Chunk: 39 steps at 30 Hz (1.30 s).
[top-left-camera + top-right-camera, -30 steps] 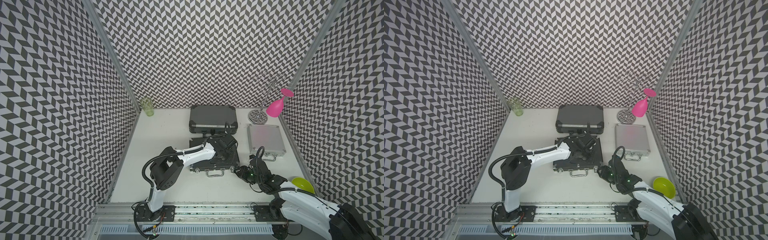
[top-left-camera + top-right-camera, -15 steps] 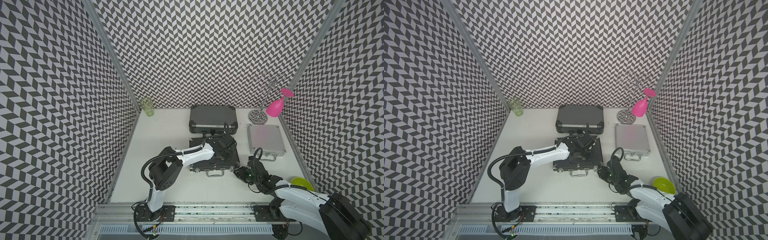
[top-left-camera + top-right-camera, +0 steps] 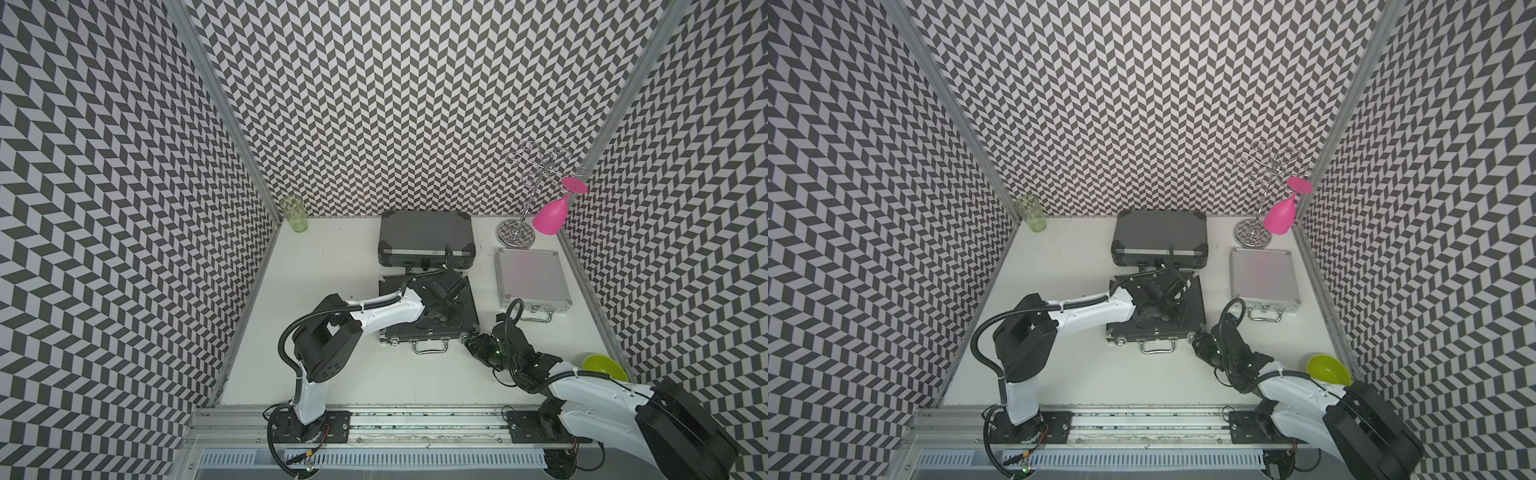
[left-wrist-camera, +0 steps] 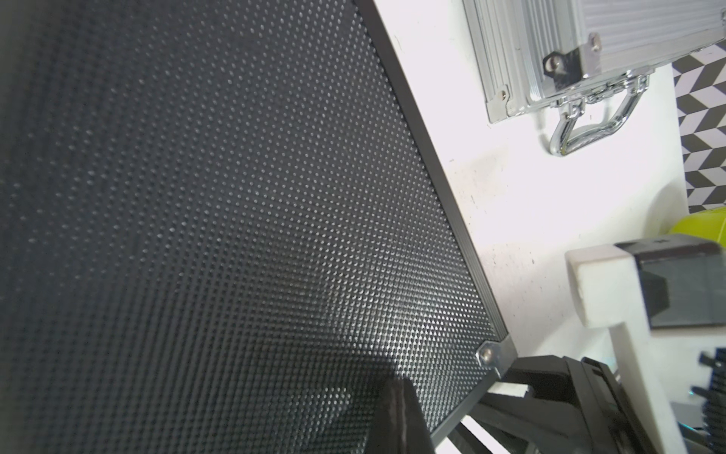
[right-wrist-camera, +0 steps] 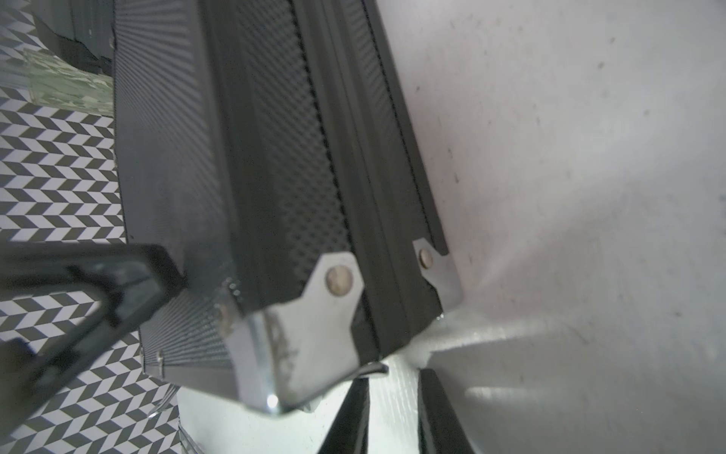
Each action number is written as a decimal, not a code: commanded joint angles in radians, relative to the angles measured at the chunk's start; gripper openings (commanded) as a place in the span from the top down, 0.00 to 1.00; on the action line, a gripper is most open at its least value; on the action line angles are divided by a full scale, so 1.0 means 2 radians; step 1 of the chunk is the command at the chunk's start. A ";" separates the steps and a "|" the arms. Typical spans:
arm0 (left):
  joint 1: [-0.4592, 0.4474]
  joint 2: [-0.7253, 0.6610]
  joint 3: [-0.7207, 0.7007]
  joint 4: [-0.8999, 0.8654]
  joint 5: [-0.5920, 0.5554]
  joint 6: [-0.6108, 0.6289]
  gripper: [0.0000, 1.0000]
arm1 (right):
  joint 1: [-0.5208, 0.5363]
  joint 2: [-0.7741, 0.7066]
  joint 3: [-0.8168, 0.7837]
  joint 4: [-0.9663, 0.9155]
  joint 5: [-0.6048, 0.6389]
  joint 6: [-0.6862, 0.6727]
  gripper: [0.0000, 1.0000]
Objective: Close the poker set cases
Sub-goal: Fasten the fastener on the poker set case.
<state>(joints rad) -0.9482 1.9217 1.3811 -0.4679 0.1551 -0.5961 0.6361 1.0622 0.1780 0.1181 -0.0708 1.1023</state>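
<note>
Black-fingered, my right gripper is hovering just beside the front right corner of the flat textured black briefcase, its jaws standing narrowly apart with nothing between them. My left gripper, pinched shut, is pressing on that case's lid, which is lying down on its base. To its right, the small square silver aluminium case is sitting closed. Behind, the thick ribbed dark grey case is lying closed near the back wall.

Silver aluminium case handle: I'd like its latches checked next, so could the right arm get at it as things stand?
Probably yes: the right tool is beside the flat black case's front corner, with only bare table between it and the handle.
</note>
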 commanded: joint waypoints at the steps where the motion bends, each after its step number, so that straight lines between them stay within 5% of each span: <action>1: 0.004 0.021 -0.041 -0.065 -0.008 0.003 0.98 | -0.001 0.010 -0.015 -0.002 0.059 0.029 0.78; 22: 0.012 -0.005 -0.094 -0.030 0.021 0.003 0.98 | 0.019 0.091 -0.007 0.030 0.115 0.073 0.87; 31: 0.060 -0.094 -0.076 -0.055 -0.025 -0.017 0.83 | 0.030 -0.056 0.098 -0.091 0.122 -0.047 0.68; 39: 0.162 -0.251 -0.187 -0.070 -0.035 -0.025 0.83 | 0.143 0.044 0.186 -0.040 0.063 -0.088 0.58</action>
<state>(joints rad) -0.6743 1.4998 1.0801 -0.5541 0.1051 -0.6334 0.8486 1.0843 0.5030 -0.0509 0.0883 0.9627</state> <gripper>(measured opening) 0.172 0.418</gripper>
